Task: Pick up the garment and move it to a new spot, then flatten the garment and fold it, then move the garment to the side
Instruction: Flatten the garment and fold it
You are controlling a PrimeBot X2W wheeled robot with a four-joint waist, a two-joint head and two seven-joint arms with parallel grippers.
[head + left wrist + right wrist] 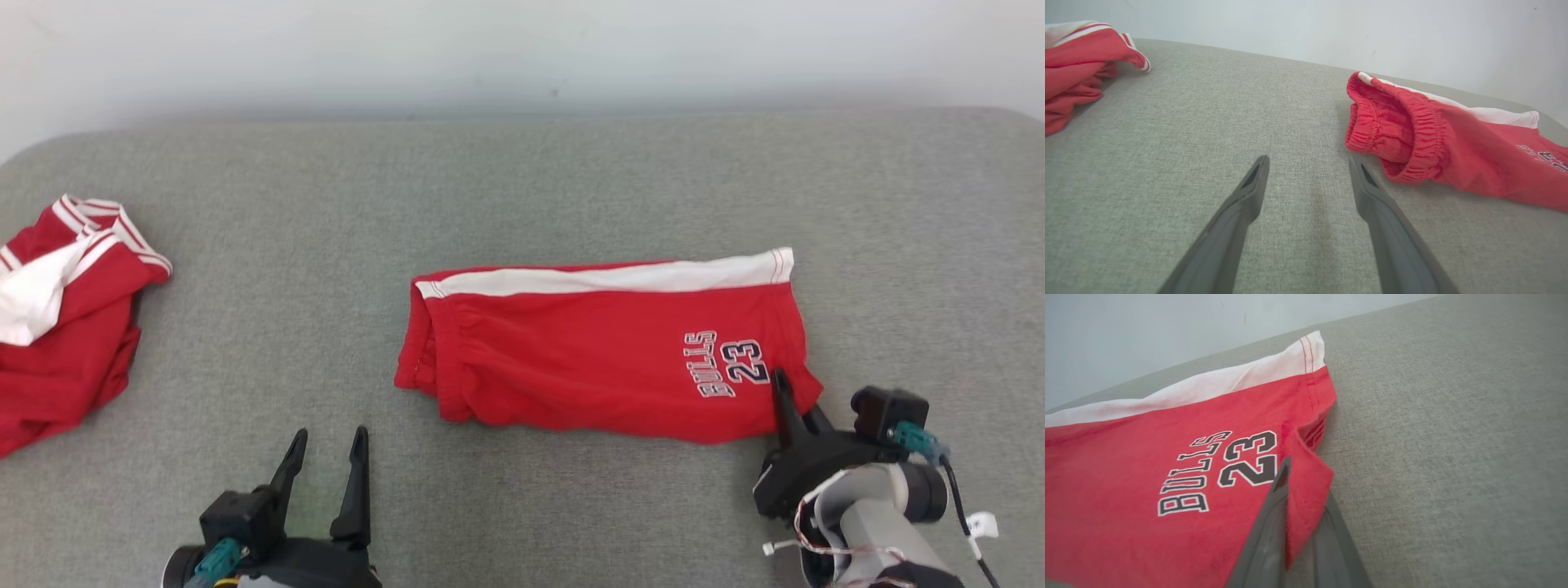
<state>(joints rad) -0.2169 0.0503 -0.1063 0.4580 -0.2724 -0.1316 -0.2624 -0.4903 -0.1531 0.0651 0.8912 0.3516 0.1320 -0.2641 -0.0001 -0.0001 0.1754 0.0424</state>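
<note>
A folded red garment with a white side stripe, printed "BULLS 23" in black, white-outlined letters, lies mid-way on the grey fabric-covered tabletop. The right end effector is clamped on its 4 o'clock corner. The left end effector, at 7 o'clock, is spread wide and empty. A crumpled red-and-white garment with striped trim sits at 9 o'clock.

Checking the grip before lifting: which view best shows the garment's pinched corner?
Right wrist view: close up, the right fingers pinch the garment at its hem corner. Head view shows that corner small; left wrist view shows the waistband end instead.
</note>
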